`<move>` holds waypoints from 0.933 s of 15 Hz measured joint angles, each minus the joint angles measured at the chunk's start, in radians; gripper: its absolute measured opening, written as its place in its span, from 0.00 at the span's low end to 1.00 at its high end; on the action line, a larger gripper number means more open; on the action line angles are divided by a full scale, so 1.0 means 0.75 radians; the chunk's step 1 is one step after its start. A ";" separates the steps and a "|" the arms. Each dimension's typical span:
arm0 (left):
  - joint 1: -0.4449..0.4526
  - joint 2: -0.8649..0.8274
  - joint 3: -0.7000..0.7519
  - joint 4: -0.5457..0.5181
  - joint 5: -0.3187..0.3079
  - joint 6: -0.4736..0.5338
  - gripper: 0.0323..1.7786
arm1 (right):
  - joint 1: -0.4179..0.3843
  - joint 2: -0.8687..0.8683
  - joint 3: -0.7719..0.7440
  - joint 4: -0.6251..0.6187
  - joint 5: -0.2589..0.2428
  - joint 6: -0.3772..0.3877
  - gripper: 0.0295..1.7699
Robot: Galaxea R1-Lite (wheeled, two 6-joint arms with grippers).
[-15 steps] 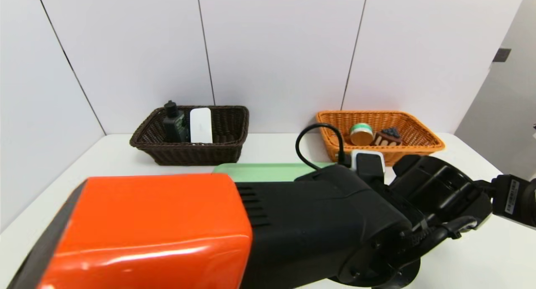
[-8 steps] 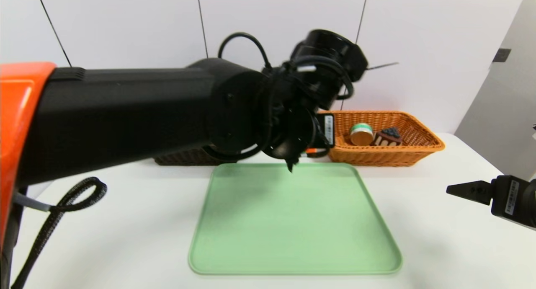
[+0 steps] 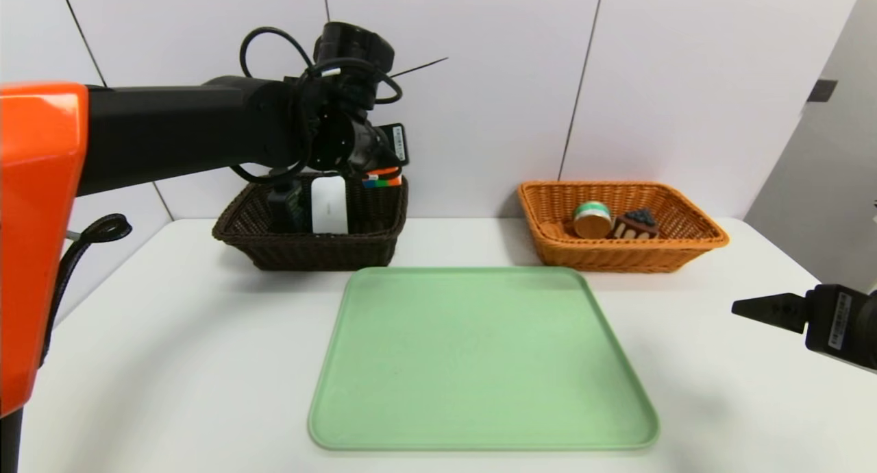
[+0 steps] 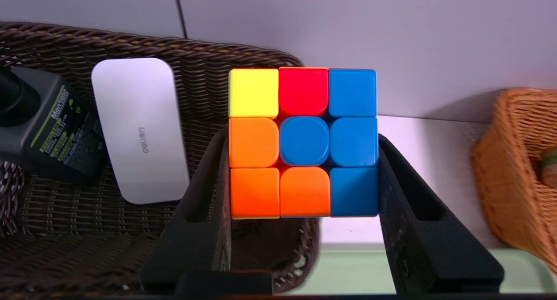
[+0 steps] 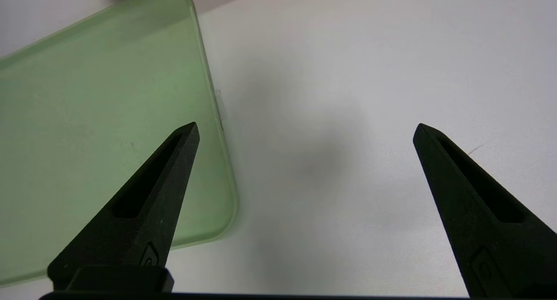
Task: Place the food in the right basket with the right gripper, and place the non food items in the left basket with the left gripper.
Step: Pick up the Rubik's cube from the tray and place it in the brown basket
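Swung leftward, left gripper (image 3: 381, 175) jaws clamp puzzle cube (image 4: 303, 142) above dark basket (image 3: 373, 243) holding bottle (image 4: 48, 126), white case (image 4: 139, 130).

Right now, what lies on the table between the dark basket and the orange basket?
In the head view, nothing stands between the dark basket and the orange basket, only bare white table; the green tray lies nearer the robot.

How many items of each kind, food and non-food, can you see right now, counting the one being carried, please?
Non-food: 3 – dark bottle and white case in the brown basket, plus the puzzle cube held in the left gripper.
Food: 2 – round green-lidded tub and cake slice in the orange basket.
Total: 5
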 joint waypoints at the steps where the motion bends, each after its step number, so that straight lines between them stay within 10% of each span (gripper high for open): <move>1: 0.027 0.022 0.000 -0.003 -0.014 0.007 0.52 | 0.000 0.002 -0.001 0.000 -0.001 0.001 0.96; 14: 0.148 0.261 0.000 -0.091 -0.020 0.071 0.50 | -0.001 0.001 -0.014 0.000 -0.012 -0.008 0.96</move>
